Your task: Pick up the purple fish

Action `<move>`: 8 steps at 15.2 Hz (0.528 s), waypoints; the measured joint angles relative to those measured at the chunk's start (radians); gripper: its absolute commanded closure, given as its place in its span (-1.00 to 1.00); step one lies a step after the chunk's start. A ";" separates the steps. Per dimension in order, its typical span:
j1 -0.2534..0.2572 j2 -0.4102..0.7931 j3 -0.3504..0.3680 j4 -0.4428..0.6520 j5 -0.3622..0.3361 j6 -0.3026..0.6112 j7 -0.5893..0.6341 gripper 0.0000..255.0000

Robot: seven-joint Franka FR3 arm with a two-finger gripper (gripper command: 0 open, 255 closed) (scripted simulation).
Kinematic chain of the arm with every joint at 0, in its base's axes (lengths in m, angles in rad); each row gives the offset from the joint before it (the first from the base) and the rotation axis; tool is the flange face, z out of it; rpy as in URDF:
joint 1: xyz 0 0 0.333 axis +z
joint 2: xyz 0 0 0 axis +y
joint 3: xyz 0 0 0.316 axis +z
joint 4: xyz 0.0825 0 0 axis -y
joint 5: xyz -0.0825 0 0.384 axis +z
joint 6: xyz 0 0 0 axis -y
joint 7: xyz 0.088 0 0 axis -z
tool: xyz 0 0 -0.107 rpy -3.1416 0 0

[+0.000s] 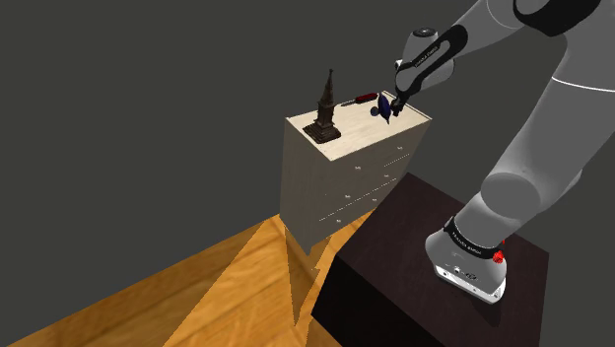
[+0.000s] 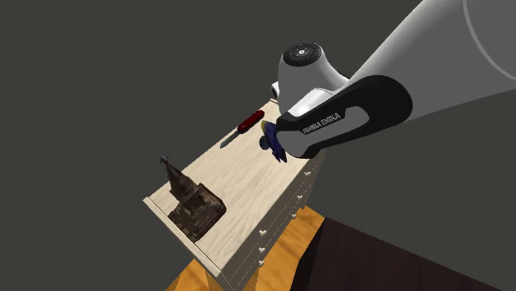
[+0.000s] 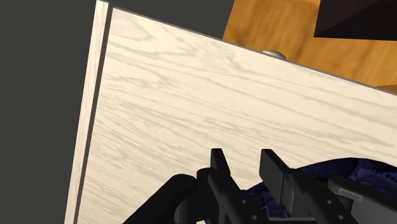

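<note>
The purple fish is dark blue-purple and small, and it hangs just over the far corner of a pale wooden dresser top. My black gripper is shut on it from above. In the second exterior view the fish peeks out below the hand, with a yellowish bit at its upper end. In the wrist view the two fingers stand a narrow gap apart around my gripper, and the fish's purple body shows low between and beside them, above the dresser top.
A dark brown tower model stands at the dresser's near corner. A red-handled pocket knife lies at the back edge. The dresser front has small drawer knobs. My dark stand sits on a wooden floor.
</note>
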 measured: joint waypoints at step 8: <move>0.003 -0.023 -0.001 0.002 -0.003 -0.025 -0.005 1.00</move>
